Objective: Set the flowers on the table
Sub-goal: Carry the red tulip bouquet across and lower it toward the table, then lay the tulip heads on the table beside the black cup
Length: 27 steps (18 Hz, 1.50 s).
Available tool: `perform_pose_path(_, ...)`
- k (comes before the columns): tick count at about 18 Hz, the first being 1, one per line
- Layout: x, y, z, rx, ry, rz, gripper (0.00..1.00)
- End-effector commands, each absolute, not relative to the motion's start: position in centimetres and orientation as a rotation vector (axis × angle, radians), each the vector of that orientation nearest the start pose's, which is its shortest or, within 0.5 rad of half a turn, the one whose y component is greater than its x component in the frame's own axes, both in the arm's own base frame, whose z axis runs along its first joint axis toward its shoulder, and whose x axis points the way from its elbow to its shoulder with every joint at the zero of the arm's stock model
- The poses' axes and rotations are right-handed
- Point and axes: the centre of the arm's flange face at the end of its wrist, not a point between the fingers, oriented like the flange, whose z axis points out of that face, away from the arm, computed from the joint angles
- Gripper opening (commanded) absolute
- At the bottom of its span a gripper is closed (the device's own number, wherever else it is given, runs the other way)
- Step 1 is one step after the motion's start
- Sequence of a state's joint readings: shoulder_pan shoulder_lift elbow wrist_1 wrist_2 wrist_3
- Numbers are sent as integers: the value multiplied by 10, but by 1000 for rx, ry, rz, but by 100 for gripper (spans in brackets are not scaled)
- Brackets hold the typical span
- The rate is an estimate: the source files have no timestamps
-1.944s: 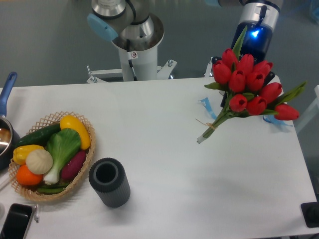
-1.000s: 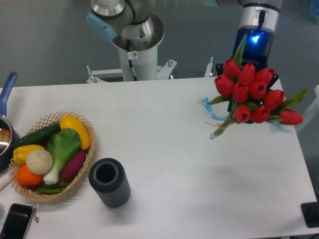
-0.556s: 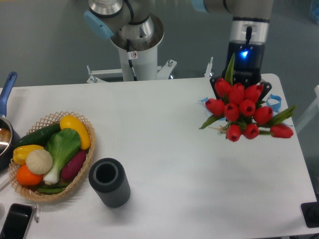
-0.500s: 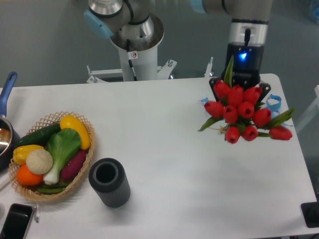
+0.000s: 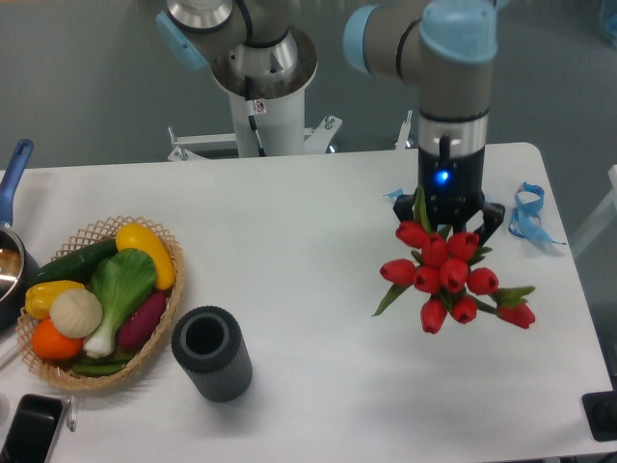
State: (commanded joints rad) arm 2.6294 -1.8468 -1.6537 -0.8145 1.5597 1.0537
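Flowers (image 5: 448,280) hang pinched in my gripper (image 5: 449,224) above the table (image 5: 308,222), right of centre. At left, a wicker basket (image 5: 164,328) holds vegetables; beside it stands a hollow dark cylinder (image 5: 211,352).

We are seeing the flowers (image 5: 445,280) hanging over the right half of the tabletop (image 5: 318,231), just below the hand (image 5: 449,214). A ribbon (image 5: 526,212) is lying to their right, near the far edge. A basket (image 5: 96,301) of vegetables is sitting at the left, with a cup (image 5: 212,352) just right of it.
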Motion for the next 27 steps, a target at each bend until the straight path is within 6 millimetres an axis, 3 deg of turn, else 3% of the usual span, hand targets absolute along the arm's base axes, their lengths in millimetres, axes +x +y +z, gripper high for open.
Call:
perform_pose_path(3,-477,427,342,-2972,29,469,33)
perform_pose_path(11,-486,480,269,-3182,180,532,33)
perform_pose_path(18,-492,496,239,-3156,186,444,35)
perform_pose_path(27,-488,504,218,-3175,206,409,37)
